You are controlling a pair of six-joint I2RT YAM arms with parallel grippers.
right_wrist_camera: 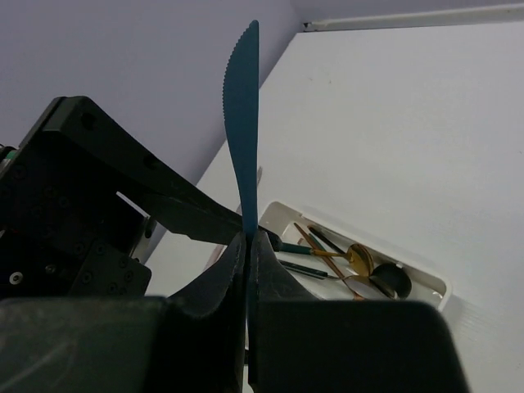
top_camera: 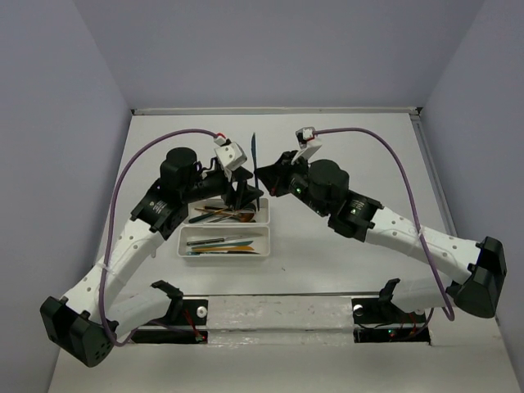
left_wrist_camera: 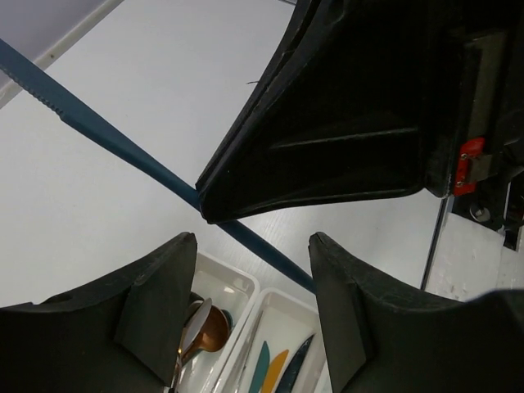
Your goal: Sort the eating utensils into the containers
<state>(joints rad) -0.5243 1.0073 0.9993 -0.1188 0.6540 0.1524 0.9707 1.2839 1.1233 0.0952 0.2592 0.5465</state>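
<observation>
Right gripper (right_wrist_camera: 247, 246): pinched tight on the dark blue knife (right_wrist_camera: 242, 123), gripping its middle.
Dark blue knife: it is held about level in the air with its blade pointing to the far edge. It is over the middle of the table (top_camera: 344, 147), just past the right end of the far tray (top_camera: 264, 219), on the side toward the far edge.
Left gripper (left_wrist_camera: 254, 246): its two fingers (left_wrist_camera: 160, 286) are spread wide apart and there is nothing between them. It hangs just beside the right gripper, over the right end of the far tray.
Knife and left gripper: in the left wrist view the knife runs slanting past the tip of the right gripper. The left fingers are not touching it.
Far tray: white, in the middle of the table and a bit toward the left edge. Its long side runs along the near edge. Spoons (left_wrist_camera: 209, 327) lie in it: a copper one, a gold one and a black one.
Near tray (top_camera: 184, 241): white, the same shape, touching the far tray on the side closer to the near edge. Knives (left_wrist_camera: 274, 364) lie flat in it: a teal one, an orange one and a dark one.
</observation>
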